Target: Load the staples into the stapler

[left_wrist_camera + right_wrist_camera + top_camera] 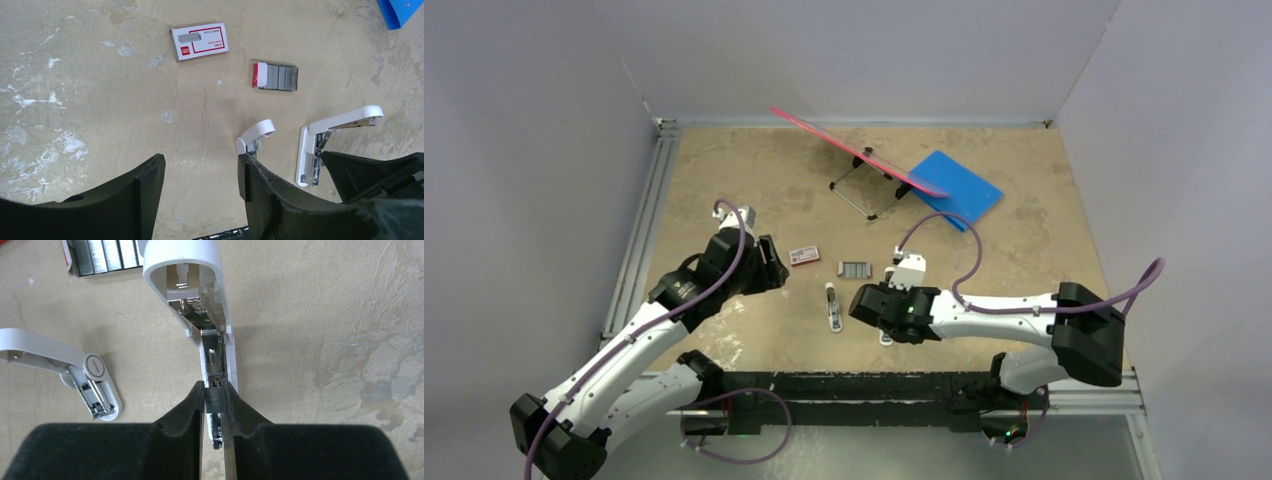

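On the surface [724, 170], right jaws hold a strip of staples over the open rail of one white stapler [182, 249]; left jaws stand wide and empty. The other staples [276, 77] lie near their box [200, 41].

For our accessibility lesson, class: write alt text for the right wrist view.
The right gripper holds a strip of staples over the metal rail of an open white stapler, its lid swung up. A second open stapler lies on the left; staples sit in a tray at the top left.
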`<state>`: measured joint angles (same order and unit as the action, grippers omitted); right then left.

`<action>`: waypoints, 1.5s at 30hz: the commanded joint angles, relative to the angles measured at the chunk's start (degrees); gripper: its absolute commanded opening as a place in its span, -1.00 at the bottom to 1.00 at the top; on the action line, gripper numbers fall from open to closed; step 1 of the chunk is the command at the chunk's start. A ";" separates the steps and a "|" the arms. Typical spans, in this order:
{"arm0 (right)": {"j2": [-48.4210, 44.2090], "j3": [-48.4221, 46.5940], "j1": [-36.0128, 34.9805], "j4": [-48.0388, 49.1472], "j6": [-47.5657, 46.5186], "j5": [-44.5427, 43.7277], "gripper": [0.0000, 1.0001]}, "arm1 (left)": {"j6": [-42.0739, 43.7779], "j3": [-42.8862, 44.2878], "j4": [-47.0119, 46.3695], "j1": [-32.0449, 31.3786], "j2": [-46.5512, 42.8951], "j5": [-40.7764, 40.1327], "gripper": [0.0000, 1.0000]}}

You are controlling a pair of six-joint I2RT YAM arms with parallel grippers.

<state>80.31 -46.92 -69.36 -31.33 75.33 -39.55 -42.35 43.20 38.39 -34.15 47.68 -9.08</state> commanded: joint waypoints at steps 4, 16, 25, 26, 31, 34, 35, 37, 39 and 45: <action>1.44 -1.06 -0.11 -0.16 -1.73 -2.53 -0.72 | 0.86 0.39 -1.48 0.10 -0.85 -0.79 0.10; 1.27 -0.21 -0.33 0.80 -3.65 -1.59 -0.74 | 0.71 0.23 -1.59 0.06 -0.40 -0.50 0.10; 1.39 0.27 -0.48 1.26 -3.39 -0.96 -0.75 | 0.75 0.13 -1.70 0.07 -0.25 -0.24 0.10; 1.28 0.25 -0.46 1.11 -3.27 -0.95 -0.75 | 0.74 0.13 -1.74 0.12 -0.22 -0.24 0.10; 0.66 0.74 -0.44 0.31 -2.65 -1.13 -0.76 | 0.69 0.13 -1.74 0.09 -0.08 -0.06 0.10; 0.54 1.06 -0.50 0.43 -2.64 -0.95 -0.76 | 0.69 0.13 -1.74 0.13 -0.05 -0.06 0.10; 0.59 1.20 -0.50 0.58 -2.69 -0.89 -0.76 | 0.69 0.13 -1.74 0.08 -0.06 -0.06 0.10; 0.63 1.40 -0.50 0.84 -2.82 -0.72 -0.76 | 0.69 0.06 -1.74 0.05 -0.09 0.03 0.10; 0.76 1.59 -0.55 1.59 -3.29 -0.33 -0.77 | 0.69 0.04 -1.80 0.09 0.04 0.11 0.10; 1.01 1.54 -0.92 1.98 -3.50 -0.02 -0.77 | 0.69 0.04 -1.79 0.11 0.13 0.18 0.10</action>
<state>81.91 -45.47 -69.76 -29.54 71.92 -38.96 -42.37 43.20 38.33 -34.15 47.81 -9.15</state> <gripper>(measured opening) 0.171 0.552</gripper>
